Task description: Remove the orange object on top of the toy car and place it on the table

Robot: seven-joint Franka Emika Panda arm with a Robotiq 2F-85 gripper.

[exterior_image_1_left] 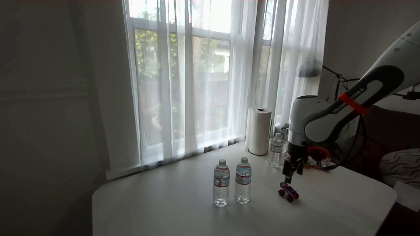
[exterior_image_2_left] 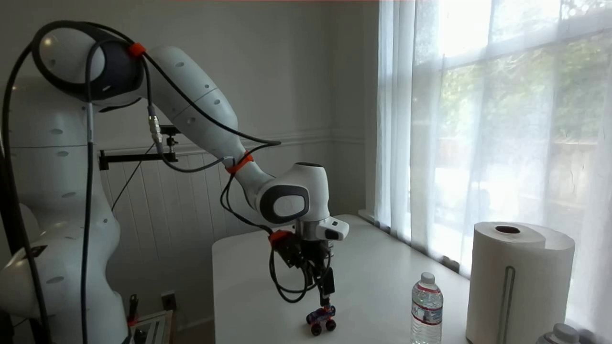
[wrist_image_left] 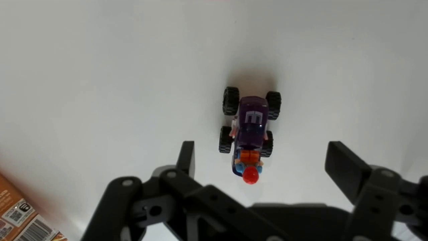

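The toy car (wrist_image_left: 251, 137) is a small dark purple truck with black wheels, upright on the white table (wrist_image_left: 133, 67). It also shows in both exterior views (exterior_image_1_left: 288, 192) (exterior_image_2_left: 321, 315). The orange object (wrist_image_left: 249, 156) is a tiny figure with orange legs, blue sleeves and a red cap. It sits on the rear of the car. My gripper (wrist_image_left: 264, 160) is open above the car's rear, its fingers wide apart to either side of the figure and touching nothing in the wrist view. The figure lies nearer the left finger. In both exterior views the gripper (exterior_image_1_left: 294, 176) (exterior_image_2_left: 326, 298) points down just over the car.
Two water bottles (exterior_image_1_left: 221, 183) (exterior_image_1_left: 243, 182) stand beside the car. More bottles (exterior_image_1_left: 275, 151) and a paper towel roll (exterior_image_1_left: 259, 131) stand near the window. An orange crinkly bag (wrist_image_left: 16, 211) lies at the wrist view's lower left. The table's rounded edge (exterior_image_1_left: 392, 193) is to the right.
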